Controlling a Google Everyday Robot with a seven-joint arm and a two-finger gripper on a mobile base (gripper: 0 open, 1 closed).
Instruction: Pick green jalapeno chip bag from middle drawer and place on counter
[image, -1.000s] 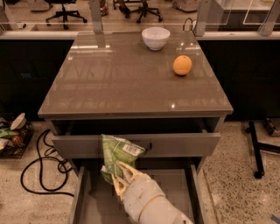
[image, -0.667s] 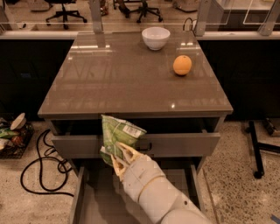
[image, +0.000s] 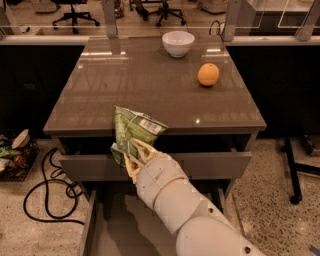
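Note:
My gripper (image: 134, 154) is shut on the green jalapeno chip bag (image: 131, 129), a crumpled green-and-white foil bag with a barcode patch. It holds the bag upright in the air, in front of the counter's near edge, with the bag's top overlapping that edge. My white arm rises from the lower right. The middle drawer (image: 102, 231) stands pulled out below, its grey floor partly hidden by my arm. The counter (image: 150, 85) is a glossy grey-brown top that reflects lights.
A white bowl (image: 178, 43) stands at the counter's far edge and an orange fruit (image: 208, 74) lies at its right. Under the counter the upper drawer front (image: 215, 162) is slightly open. Black cables (image: 47, 187) lie on the floor at left, office chairs behind.
My gripper has lifted the chip bag upward from over the drawer to the height of the counter's front edge. The bowl and the orange have not moved.

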